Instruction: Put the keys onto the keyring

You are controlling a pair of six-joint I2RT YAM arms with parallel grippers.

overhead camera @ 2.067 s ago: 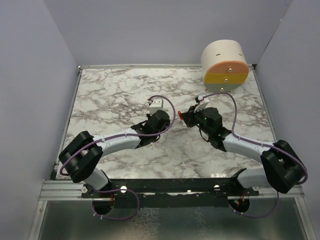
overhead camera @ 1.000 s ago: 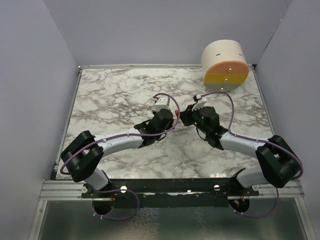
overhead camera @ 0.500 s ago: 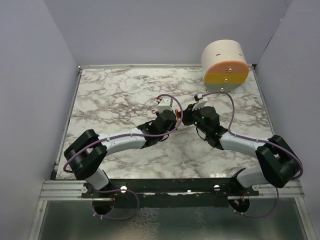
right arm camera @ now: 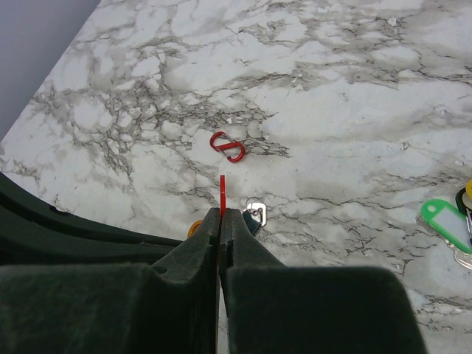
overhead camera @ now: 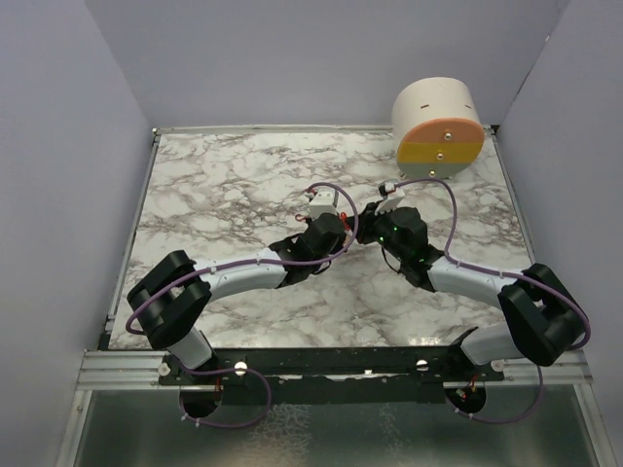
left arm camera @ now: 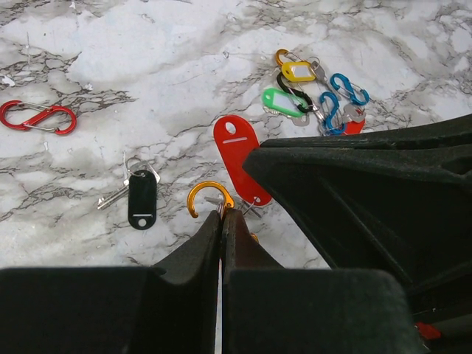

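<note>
My left gripper (left arm camera: 222,212) is shut on a single orange wire loop (left arm camera: 209,196), held above the table. My right gripper (right arm camera: 221,212) is shut on a red-headed key (left arm camera: 240,158), seen edge-on in the right wrist view (right arm camera: 222,190). The key's lower end sits right beside the orange loop; I cannot tell if they are linked. In the top view both grippers meet at mid-table, left (overhead camera: 343,232) and right (overhead camera: 362,230). The keyring (left arm camera: 338,103), a bunch of orange, blue and red loops, lies on the marble with a green key (left arm camera: 280,99) and a yellow key (left arm camera: 299,71) against it.
A black-headed key (left arm camera: 141,198) lies under the grippers, also in the right wrist view (right arm camera: 254,215). A lone red loop (left arm camera: 38,118) lies to the left; it shows in the right wrist view (right arm camera: 227,146). A cream cylinder with orange and yellow face (overhead camera: 438,126) stands back right.
My left gripper has moved right and a little back until it meets the right gripper. The right gripper has shifted slightly left.
</note>
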